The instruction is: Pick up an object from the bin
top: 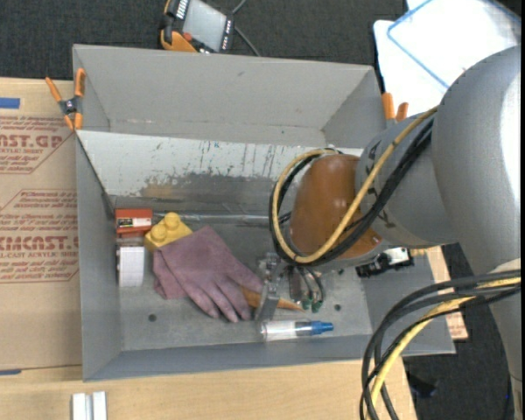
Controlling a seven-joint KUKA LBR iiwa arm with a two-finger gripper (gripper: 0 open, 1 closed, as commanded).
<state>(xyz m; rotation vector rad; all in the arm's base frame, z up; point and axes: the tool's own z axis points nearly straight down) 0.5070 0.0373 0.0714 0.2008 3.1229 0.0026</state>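
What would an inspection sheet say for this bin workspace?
Surface: grey bin, back wall scuffed.
Job's things: purple glove, yellow block, orange box, white block, clear tube with blue cap.
Clutter: thin orange stick by the glove.
Gripper: gripper low over the glove's right end, at the stick.
Cables: yellow and black cables loop round the arm's orange cover.
Surroundings: handheld device beyond the far rim.
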